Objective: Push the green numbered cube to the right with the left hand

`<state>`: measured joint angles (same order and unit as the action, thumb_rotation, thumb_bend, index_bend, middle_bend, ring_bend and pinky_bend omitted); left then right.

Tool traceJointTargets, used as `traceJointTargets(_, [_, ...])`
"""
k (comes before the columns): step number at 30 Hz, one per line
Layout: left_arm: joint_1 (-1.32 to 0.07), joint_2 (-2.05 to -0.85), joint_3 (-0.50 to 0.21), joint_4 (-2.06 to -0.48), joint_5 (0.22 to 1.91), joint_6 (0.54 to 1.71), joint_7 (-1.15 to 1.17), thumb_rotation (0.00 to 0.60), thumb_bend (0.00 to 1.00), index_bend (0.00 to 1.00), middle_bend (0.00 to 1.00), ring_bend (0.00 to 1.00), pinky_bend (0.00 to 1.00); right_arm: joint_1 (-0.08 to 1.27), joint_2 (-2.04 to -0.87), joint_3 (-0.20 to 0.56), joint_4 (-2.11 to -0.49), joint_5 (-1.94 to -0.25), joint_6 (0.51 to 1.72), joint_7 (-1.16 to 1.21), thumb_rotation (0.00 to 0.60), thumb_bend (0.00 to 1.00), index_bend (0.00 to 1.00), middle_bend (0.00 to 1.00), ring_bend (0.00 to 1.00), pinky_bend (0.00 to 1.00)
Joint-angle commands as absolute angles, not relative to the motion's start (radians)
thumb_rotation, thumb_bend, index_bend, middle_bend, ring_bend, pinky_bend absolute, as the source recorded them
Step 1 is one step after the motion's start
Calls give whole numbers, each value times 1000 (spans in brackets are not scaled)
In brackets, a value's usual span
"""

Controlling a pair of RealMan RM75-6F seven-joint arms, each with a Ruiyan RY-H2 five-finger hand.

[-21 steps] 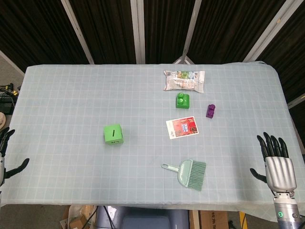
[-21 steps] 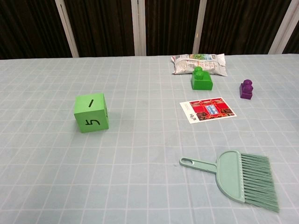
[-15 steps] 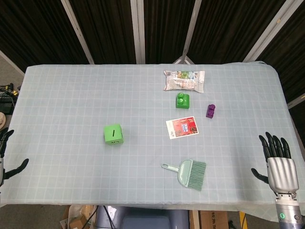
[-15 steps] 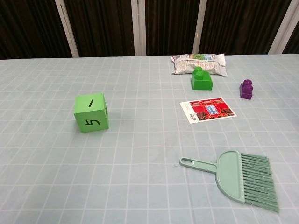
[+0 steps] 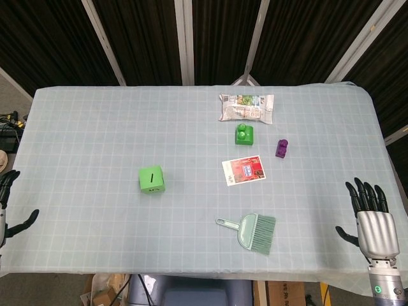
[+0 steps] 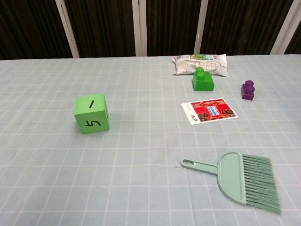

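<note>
Hands, left (image 5: 7,213) and right (image 5: 371,220), both spread empty, show only overhead.

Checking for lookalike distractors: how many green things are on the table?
2, not counting the teal brush: the green numbered cube left of centre, and a smaller green toy block just in front of the snack packet. Nothing seems hidden.

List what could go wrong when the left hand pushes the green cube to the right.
1. The left hand sits at the table's far left edge, well away from the green numbered cube; a long reach may strike it off-centre and spin it.
2. Pushed far enough right, the cube could hit the red card.
</note>
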<state>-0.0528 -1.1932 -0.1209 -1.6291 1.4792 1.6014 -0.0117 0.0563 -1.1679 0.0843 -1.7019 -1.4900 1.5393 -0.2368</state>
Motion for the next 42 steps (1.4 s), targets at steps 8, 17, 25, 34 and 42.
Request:
traceJointTargets(8, [-227,-1104,-181,-1693,1406,1328,65,600,415,120,451,328,485,59,-1174,89,-1702,-1478,1534,-248,600,71,82,0,0,0])
traceJointTargets(17, [-380,-1051,-173,-1769,1184,988,192,600,701,138,773,639,692,66,-1188,91,-1698,-1466,1521,-270,600,72,82,0,0,0])
traceJointTargets(25, [-480,-1107,-149,-1782,1036,897,348,600,765,152,817,677,696,69,-1195,96,-1695,-1453,1515,-279,600,72,82,0,0,0])
traceJointTargets(34, [-583,-1222,-104,-1776,902,860,500,600,764,153,817,677,696,70,-1193,103,-1693,-1435,1510,-274,600,72,82,0,0,0])
traceJointTargets(42, [-616,-1286,-91,-1772,888,893,511,600,770,153,817,677,697,74,-1198,103,-1690,-1429,1505,-281,600,72,82,0,0,0])
